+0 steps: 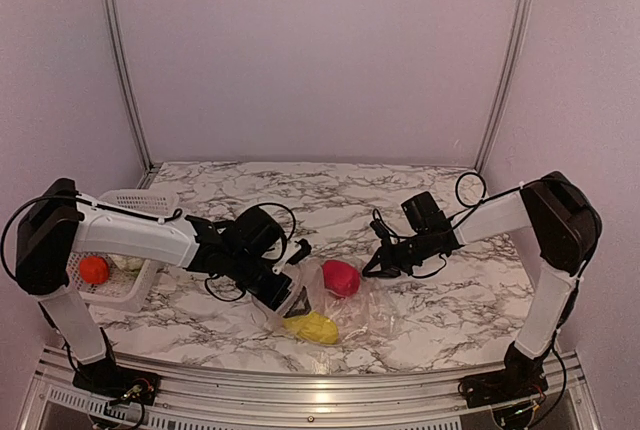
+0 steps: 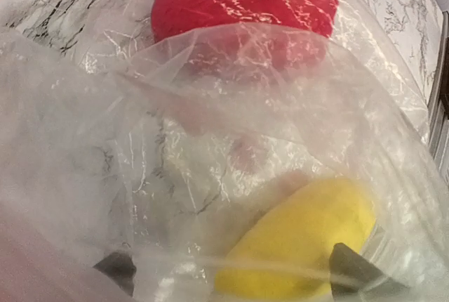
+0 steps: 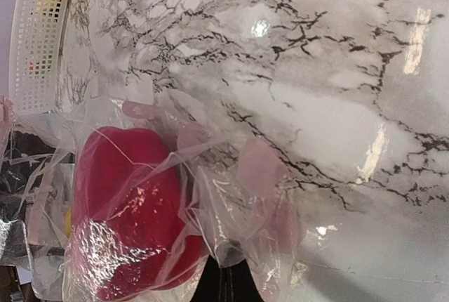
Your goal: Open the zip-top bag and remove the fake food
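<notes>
Bag centre-near on worktop; red piece and yellow piece inside. Left gripper spread inside mouth, straddling yellow piece. Right gripper pressed together, apparently pinching bag's far edge. Advice: hold film taut; close on yellow only, no film caught.

The left arm and right arm wear white shells on their links, with black housings at the joints. Thin black cables loop near the wrists; the left end effector and right end effector are black.
</notes>
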You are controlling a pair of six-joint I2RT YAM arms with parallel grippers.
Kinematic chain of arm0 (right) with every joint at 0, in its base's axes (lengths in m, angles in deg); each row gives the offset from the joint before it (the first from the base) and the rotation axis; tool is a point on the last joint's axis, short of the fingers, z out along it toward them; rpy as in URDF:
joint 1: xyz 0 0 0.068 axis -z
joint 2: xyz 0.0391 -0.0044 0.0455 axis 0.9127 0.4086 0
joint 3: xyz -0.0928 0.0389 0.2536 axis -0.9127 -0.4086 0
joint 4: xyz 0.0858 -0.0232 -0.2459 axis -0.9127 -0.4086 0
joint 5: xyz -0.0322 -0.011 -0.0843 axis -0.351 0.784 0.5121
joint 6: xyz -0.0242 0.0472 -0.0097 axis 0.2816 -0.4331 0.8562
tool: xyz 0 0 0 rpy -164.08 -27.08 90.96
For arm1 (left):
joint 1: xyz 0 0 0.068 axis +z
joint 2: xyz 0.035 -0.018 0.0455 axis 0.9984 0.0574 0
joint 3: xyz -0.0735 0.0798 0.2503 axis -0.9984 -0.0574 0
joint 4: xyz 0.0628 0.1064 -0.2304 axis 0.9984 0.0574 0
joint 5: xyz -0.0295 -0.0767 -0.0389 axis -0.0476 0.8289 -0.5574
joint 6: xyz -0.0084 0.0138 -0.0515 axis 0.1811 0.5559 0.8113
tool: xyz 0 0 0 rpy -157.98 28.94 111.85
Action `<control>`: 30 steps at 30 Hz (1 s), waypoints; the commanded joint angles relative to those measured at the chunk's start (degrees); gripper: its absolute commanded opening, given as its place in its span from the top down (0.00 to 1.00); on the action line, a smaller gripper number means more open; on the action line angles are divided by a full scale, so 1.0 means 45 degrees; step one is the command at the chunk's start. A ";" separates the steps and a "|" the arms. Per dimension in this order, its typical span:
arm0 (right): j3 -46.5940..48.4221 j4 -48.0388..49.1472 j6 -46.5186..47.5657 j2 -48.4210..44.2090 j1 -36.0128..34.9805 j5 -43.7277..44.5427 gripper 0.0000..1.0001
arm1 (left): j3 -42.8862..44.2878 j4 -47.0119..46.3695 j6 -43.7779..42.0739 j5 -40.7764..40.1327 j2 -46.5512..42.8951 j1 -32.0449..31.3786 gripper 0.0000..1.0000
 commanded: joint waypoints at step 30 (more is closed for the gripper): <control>-0.0281 -0.0374 0.0318 -0.0420 0.0091 0.0011 1.00 | -0.0706 -0.3264 -0.8172 0.0151 0.1337 -0.1543 0.23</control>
